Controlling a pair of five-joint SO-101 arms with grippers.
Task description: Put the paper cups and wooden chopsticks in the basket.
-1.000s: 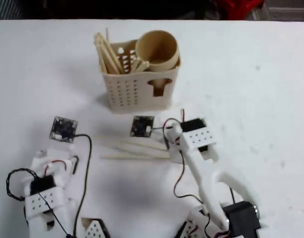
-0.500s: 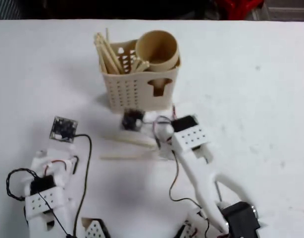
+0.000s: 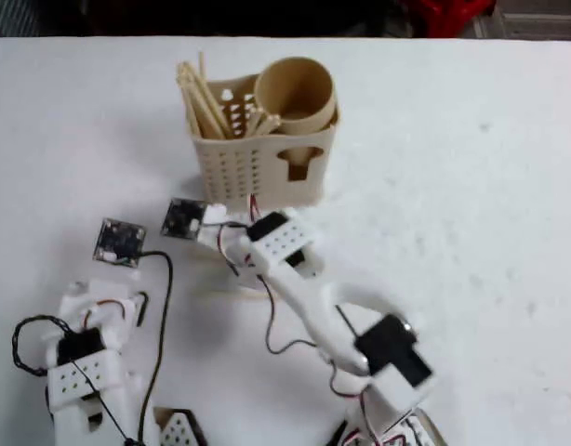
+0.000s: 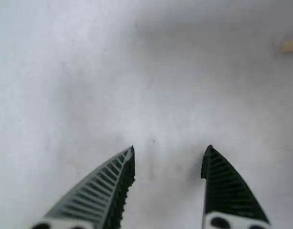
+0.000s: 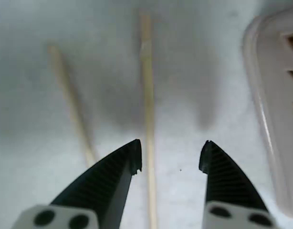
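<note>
Two chopsticks (image 5: 147,95) lie flat on the bench (image 4: 137,71), lengthwise along the basket (image 5: 275,119) front; the right claw (image 5: 170,160) and left claw (image 4: 168,162) gape wide, holding nothing.

Bright, diffuse overhead light washes the white table (image 3: 490,167) nearly to glare in the high view, the basket (image 3: 258,177) throws only a soft shadow at its foot, and grey shade dims the chopsticks (image 5: 147,95) by the right tool (image 5: 171,149).

Right hand (image 5: 171,145) parted, low over surface (image 3: 471,186). Basket (image 5: 273,119) wall close beside one finger; two loose chopsticks (image 5: 147,95) lie below. Basket mouth crowded by cup (image 3: 297,91) and leaning sticks (image 3: 200,102). Broad surface right of basket gives passage.
</note>
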